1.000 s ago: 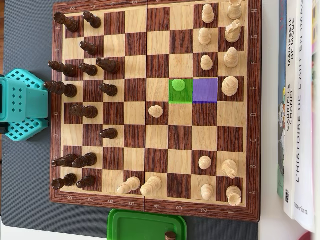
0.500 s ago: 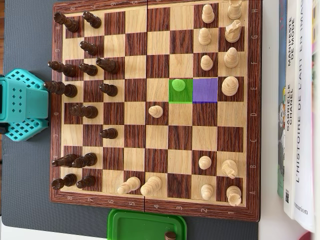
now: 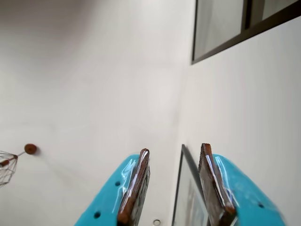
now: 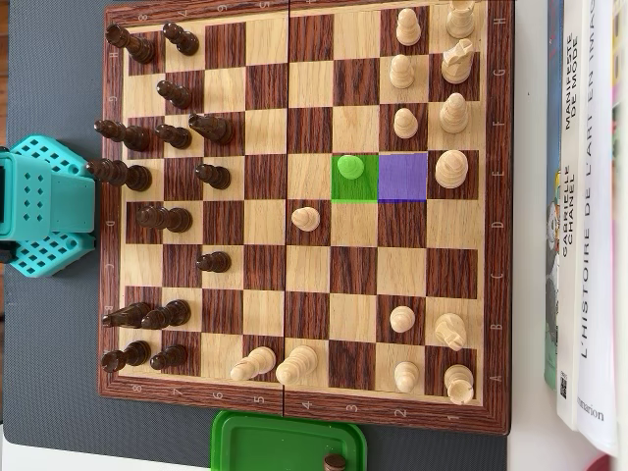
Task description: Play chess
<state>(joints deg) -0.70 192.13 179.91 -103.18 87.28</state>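
In the overhead view a wooden chessboard (image 4: 304,407) lies on a dark mat. Dark pieces (image 4: 162,218) stand along its left side and light pieces (image 4: 451,169) along its right. One pawn (image 4: 350,167) stands on a green-tinted square, next to an empty purple-tinted square (image 4: 402,178). A light pawn (image 4: 306,218) stands alone near the centre. The teal arm (image 4: 39,206) sits at the board's left edge, off the board. In the wrist view my gripper (image 3: 175,149) is open, points up at a white wall, and holds nothing.
A green container (image 4: 287,442) with one dark piece (image 4: 335,461) in it sits below the board's bottom edge. Books (image 4: 586,216) lie along the right side. The wrist view shows a dark-framed window (image 3: 225,28) and a picture frame (image 3: 188,188).
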